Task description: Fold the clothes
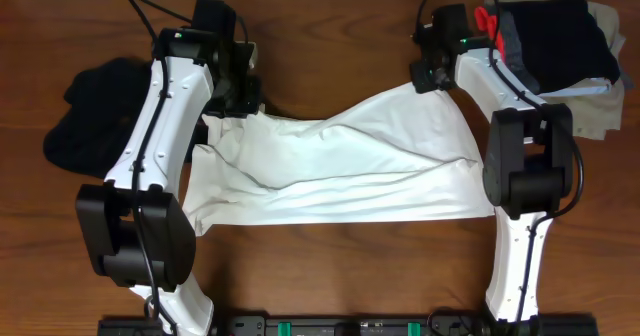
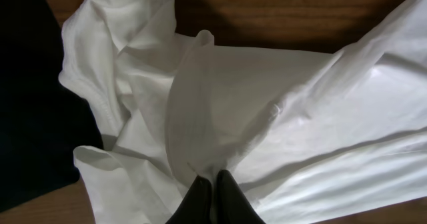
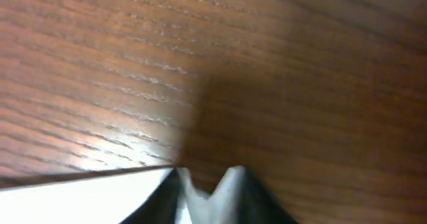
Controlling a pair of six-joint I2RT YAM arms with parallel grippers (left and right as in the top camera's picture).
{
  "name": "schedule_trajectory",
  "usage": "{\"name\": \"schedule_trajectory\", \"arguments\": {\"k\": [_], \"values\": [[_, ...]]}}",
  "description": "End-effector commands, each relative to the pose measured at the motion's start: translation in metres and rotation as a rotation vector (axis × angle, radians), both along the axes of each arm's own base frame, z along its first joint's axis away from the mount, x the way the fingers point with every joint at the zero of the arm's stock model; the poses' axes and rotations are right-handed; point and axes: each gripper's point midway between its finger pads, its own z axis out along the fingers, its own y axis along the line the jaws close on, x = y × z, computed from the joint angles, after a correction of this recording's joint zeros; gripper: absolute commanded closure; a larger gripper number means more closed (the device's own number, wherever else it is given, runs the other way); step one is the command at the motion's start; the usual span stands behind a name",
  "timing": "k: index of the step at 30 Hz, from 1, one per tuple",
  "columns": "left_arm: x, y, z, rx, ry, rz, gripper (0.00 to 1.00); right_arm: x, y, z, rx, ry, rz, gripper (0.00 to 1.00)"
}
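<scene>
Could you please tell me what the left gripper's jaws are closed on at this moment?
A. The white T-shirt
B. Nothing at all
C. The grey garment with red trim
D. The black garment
A: in the left wrist view the left gripper has its jaws pinched together on a fold of the white T-shirt, while the black garment lies off to the side, outside the jaws.

Nothing can be read in any view: no words, brand, number or sign. On the white T-shirt (image 1: 340, 171) no print or tag is legible. The black strip (image 1: 330, 327) along the near edge of the desk (image 1: 330, 266) carries a few small pale marks, too small to make out.
</scene>
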Motion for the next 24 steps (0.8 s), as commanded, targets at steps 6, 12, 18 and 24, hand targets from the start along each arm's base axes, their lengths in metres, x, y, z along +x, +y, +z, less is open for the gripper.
{"name": "schedule_trajectory", "arguments": {"k": [6,12,18,24], "values": [[0.026,0.005,0.001,0.031,-0.096,0.037,0.94,0.002,-0.015,0.004,-0.028,0.015,-0.067,0.99],[0.064,0.014,0.015,0.038,-0.255,0.097,0.94,0.014,-0.029,0.07,-0.016,-0.067,-0.096,0.97],[0.079,0.022,0.026,0.025,-0.316,0.134,0.94,0.008,-0.048,0.117,-0.008,-0.084,-0.13,0.95],[0.079,0.023,0.03,0.024,-0.319,0.136,0.94,-0.014,-0.052,0.142,0.045,-0.047,-0.129,0.95]]}}
